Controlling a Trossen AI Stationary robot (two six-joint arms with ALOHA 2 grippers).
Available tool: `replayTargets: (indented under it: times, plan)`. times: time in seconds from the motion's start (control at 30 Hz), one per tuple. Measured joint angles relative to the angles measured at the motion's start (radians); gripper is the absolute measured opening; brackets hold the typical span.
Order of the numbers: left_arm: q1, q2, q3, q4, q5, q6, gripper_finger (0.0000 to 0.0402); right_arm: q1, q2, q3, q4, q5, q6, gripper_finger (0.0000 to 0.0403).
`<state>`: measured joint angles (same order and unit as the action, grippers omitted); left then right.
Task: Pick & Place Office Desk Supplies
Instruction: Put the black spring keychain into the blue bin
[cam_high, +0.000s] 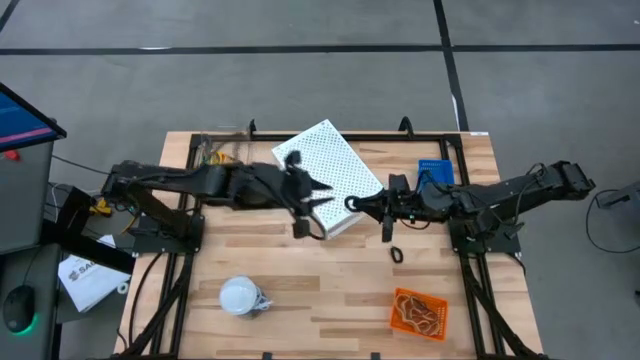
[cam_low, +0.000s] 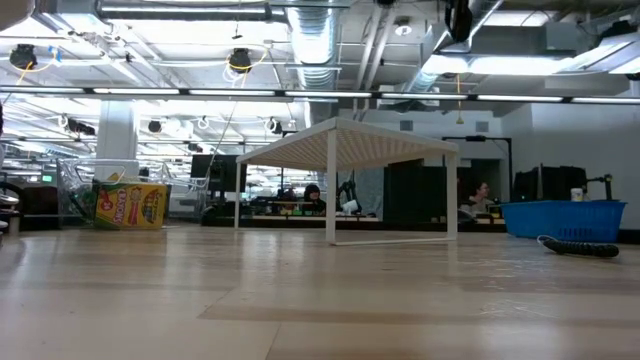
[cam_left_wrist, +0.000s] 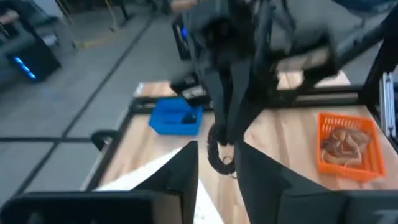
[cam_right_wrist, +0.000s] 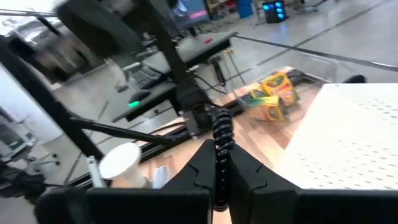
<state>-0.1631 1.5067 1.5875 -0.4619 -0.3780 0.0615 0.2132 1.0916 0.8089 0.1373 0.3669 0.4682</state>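
A black coiled ring (cam_right_wrist: 221, 127) is up over the table's middle, off the white perforated box's (cam_high: 325, 170) near right corner, with my right gripper (cam_right_wrist: 219, 155) shut on it. My left gripper (cam_left_wrist: 216, 152) faces it from the table's left, open, its fingertips just short of the ring (cam_left_wrist: 216, 154) and apart from it. A second black ring (cam_high: 396, 255) lies flat on the table. Crayon boxes (cam_right_wrist: 270, 96) sit at the far left (cam_high: 215, 152). Tan rubber bands (cam_high: 420, 312) lie in an orange basket (cam_high: 397, 300). My right gripper pinches the black ring between its two fingers by the part of the loop nearest them (cam_right_wrist: 218, 163). The fingers come about level from the table's right. The rest of the loop sticks out past the fingertips toward my left gripper, clear of table and box.
A blue bin (cam_high: 435, 172) stands at the far right behind my right arm. A white bulb-like object (cam_high: 240, 296) lies near the front left. The white box takes up the table's far middle. Bare wood shows between the bulb and the orange basket.
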Motion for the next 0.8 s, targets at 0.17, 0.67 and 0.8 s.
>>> replayTargets:
  times: [0.17, 0.67, 0.8]
  plan:
    - [0.007, -0.105, 0.000, -0.021, -0.086, 0.006, 0.0119, -0.068, -0.011, 0.000, -0.075, 0.009, 0.004, 0.0009]
    - [0.014, -0.151, -0.014, -0.190, -0.183, -0.098, 0.0127, -0.384, -0.183, 0.000, -1.114, 0.318, 0.642, 0.0009]
    - [0.014, -0.149, -0.112, -0.100, -0.183, -0.116, 0.0127, -0.467, -0.177, -0.006, -1.215, 0.314, 0.665, 0.0009]
